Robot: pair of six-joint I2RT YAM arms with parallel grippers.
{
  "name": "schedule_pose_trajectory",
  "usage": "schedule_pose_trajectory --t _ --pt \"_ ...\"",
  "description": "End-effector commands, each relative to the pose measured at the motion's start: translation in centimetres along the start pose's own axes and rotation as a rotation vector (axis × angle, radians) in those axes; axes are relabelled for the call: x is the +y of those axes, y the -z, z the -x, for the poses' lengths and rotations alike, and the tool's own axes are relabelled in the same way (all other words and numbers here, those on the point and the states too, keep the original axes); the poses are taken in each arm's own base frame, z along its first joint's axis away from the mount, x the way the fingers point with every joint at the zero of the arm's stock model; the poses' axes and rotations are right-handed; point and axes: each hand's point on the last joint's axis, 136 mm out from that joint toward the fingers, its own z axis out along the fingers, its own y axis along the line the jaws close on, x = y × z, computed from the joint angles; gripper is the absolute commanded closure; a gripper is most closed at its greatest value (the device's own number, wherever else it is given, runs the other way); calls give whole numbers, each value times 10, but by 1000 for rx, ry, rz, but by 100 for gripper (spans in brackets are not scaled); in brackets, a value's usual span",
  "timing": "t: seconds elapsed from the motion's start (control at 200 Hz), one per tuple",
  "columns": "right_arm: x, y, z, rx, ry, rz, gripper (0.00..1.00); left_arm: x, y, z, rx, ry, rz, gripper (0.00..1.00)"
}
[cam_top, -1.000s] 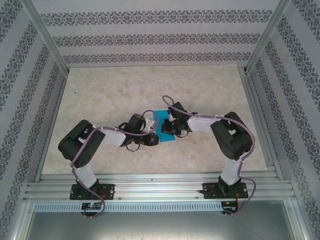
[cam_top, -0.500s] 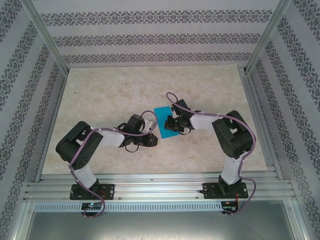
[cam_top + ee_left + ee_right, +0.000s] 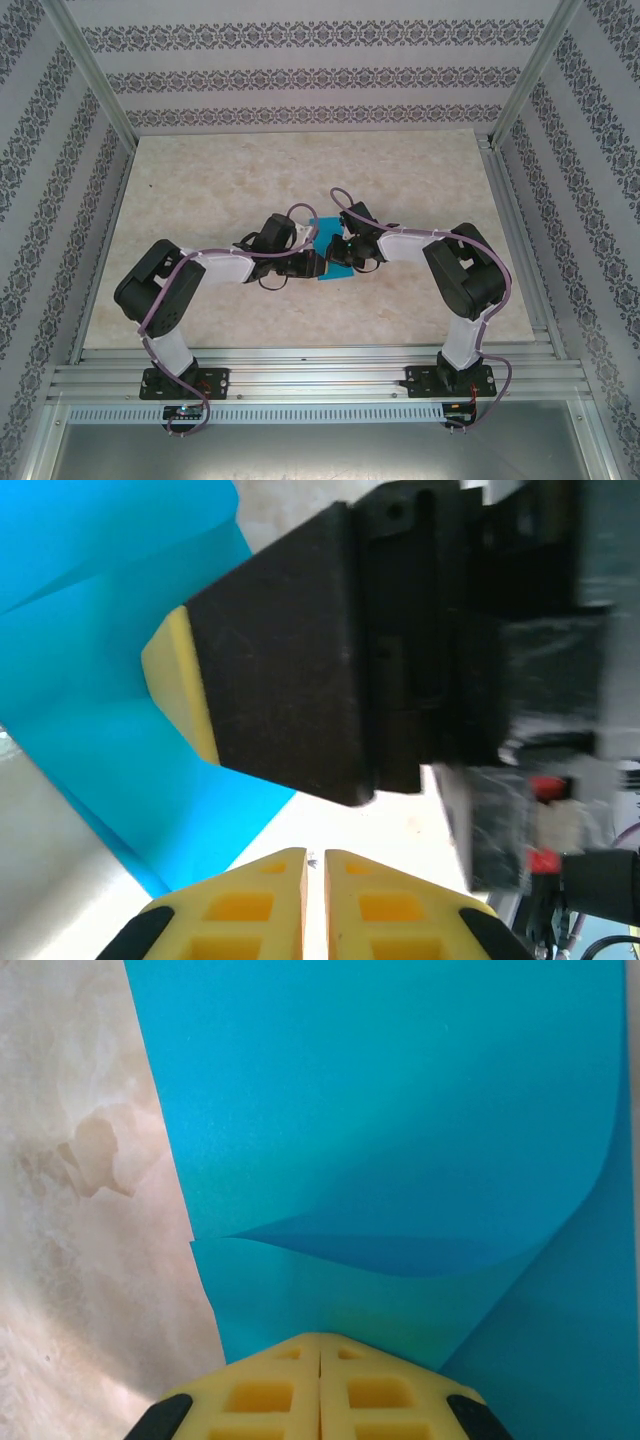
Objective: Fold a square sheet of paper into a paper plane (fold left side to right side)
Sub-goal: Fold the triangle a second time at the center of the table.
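Aluminium rails (image 3: pixel 300 372) run along the near edge of the table, carrying the bases of both arms. From there the white-and-black left arm (image 3: pixel 160 290) and the matching right arm (image 3: pixel 460 275) bend inward, so that their wrists meet just beyond the middle of the near half.

The left gripper (image 3: pixel 308 266) has its yellow ribbed fingers drawn almost together, with a thin slit between them through which the pale tabletop shows (image 3: pixel 315 865); nothing is caught there. Its tips hover at the near left corner of the thin, bright cyan-blue square sheet of paper (image 3: pixel 321 228).

Just beside it, the right gripper (image 3: pixel 338 255) reaches in from the other side. In the left wrist view one of its black fingers with a yellow pad (image 3: pixel 175 680) lies over the blue sheet (image 3: pixel 90 610). Its own camera shows the fingers pressed tight together (image 3: pixel 320 1338), with a lifted edge of the paper running in at their tips. Beyond the tips that raised part curls over the flat remainder of the sheet (image 3: pixel 380 1110), bowing upward along the right.

The paper lies on the beige marbled tabletop (image 3: pixel 220 180), roughly centred between the arms. Farther back stands the patterned grey-and-white rear wall (image 3: pixel 300 75).
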Motion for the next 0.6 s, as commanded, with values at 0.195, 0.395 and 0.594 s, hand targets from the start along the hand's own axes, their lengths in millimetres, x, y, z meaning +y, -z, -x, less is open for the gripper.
schedule_pose_trajectory --t 0.195,0.395,0.594 --pt "-15 -4 -26 75 -34 -50 93 25 -18 2 10 -5 104 88" --pt "-13 -6 -27 82 -30 -54 93 40 -22 -9 59 -50 218 88" --pt "-4 -3 -19 74 -26 -30 92 59 -21 -42 162 -100 371 89"
